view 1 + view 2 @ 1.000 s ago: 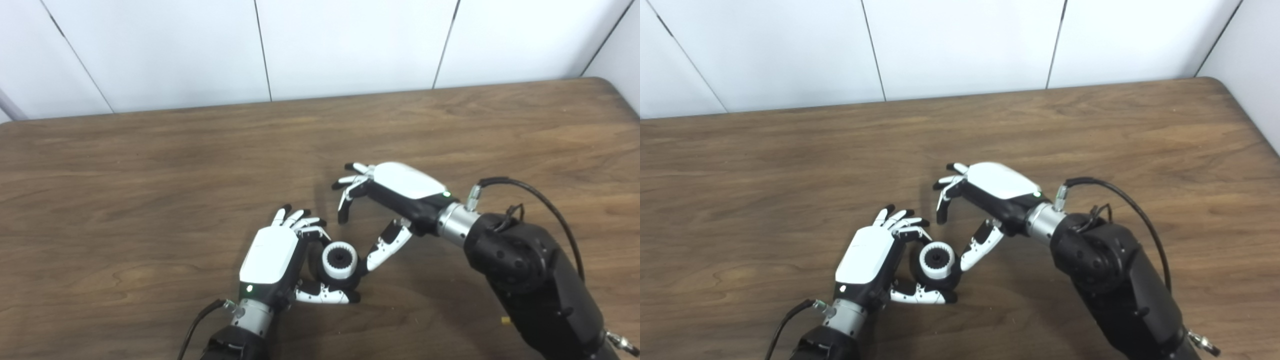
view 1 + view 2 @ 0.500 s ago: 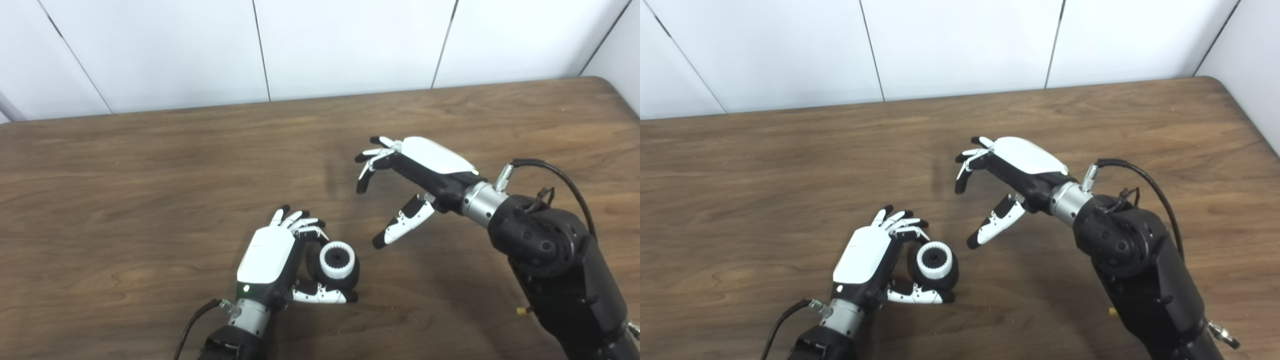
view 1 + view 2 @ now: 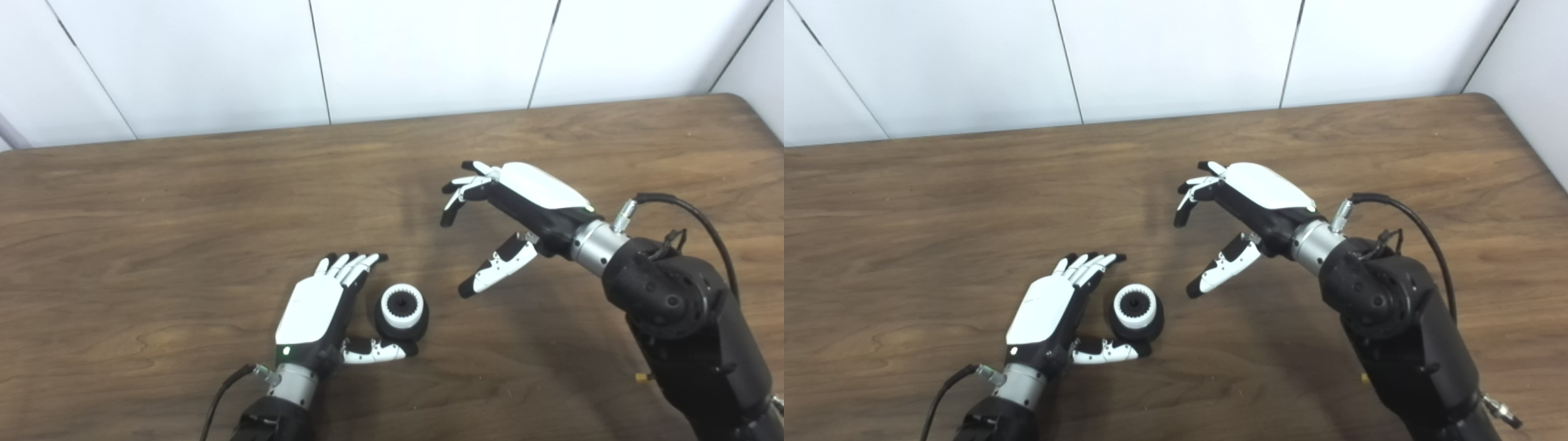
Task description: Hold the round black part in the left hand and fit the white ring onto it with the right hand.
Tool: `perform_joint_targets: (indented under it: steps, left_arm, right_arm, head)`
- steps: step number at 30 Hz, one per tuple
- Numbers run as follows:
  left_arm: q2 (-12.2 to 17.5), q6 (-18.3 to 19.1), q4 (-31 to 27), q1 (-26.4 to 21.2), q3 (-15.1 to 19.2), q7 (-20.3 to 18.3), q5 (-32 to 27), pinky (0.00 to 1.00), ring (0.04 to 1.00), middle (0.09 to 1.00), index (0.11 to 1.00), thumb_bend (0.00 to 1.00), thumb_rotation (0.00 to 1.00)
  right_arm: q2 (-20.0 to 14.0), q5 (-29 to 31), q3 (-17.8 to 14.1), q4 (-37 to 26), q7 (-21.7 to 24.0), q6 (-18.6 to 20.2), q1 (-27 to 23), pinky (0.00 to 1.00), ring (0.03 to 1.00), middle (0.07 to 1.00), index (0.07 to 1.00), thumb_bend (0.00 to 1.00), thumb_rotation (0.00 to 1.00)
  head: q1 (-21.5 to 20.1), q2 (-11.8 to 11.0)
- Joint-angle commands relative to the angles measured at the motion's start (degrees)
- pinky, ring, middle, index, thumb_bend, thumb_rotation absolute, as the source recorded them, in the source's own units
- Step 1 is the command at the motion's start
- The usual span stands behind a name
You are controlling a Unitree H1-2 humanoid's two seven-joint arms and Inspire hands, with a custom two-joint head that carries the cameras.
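The round black part [image 3: 401, 315] sits on the wooden table [image 3: 184, 202] in the lower middle of the frame, with the white ring [image 3: 402, 302] seated on its top face, toothed inner edge showing around a dark centre. The left hand [image 3: 318, 306] lies just to the left of it, fingers [image 3: 349, 266] stretched out flat and pointing toward the upper part of the frame, thumb [image 3: 376, 351] reaching along the table directly below the part. The thumb tip looks to be at the part's lower edge; whether it touches cannot be told. The fingers are not wrapped around the part, so this hand is spread and holds nothing.

The right hand [image 3: 514, 214] hangs right of centre, well apart from the part, up and to its right. Its fingers curl loosely downward and its thumb points down-left toward the part, with a wide gap between them; it is spread and empty too.

Bare table lies between the part and the right hand, and across the far left and the upper band of the frame. The table's far edge meets a white panelled wall [image 3: 429, 55] along the top, and its rounded corner shows at the upper right.
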Motion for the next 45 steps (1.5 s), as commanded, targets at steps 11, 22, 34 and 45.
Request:
perform_joint_targets:
  steps: [11, 22, 34, 45]
  left_arm:
    - [-0.1, 1.6, -3.8, -1.3, 3.2, -0.8, -2.5, 1.0, 0.947, 0.878, 0.687, 1.0, 0.38]
    - [1.6, 7.7, -11.4, -2.1, 10.2, -7.9, -12.8, 0.95, 0.959, 0.925, 0.942, 1.0, 0.42]
    - [4.0, 14.4, -18.5, -2.9, 24.4, -12.0, -38.0, 1.0, 0.987, 1.0, 1.0, 1.0, 0.34]
    - [0.2, 10.6, -14.0, 1.2, 31.8, -6.2, -52.8, 1.0, 0.999, 1.0, 0.999, 0.64, 0.92]
  right_arm:
    - [0.8, -1.8, 0.3, 0.3, -2.7, -0.3, -1.2, 1.0, 1.0, 0.872, 0.647, 1.0, 0.33]
    - [1.7, -0.5, -1.6, 0.1, -3.1, 1.6, 0.0, 1.0, 0.996, 0.875, 0.67, 1.0, 0.43]
    - [3.8, 3.4, -6.5, 0.8, -6.7, 4.1, 4.1, 0.8, 0.921, 0.865, 0.734, 0.7, 0.81]
    - [15.4, 21.3, -15.8, 3.7, -21.6, -1.8, 14.4, 0.93, 0.98, 0.996, 0.996, 0.59, 1.0]
  head:
    - [0.7, -0.5]
    - [1.2, -0.9]
    - [1.3, -1.3]
    - [0.8, -1.2]
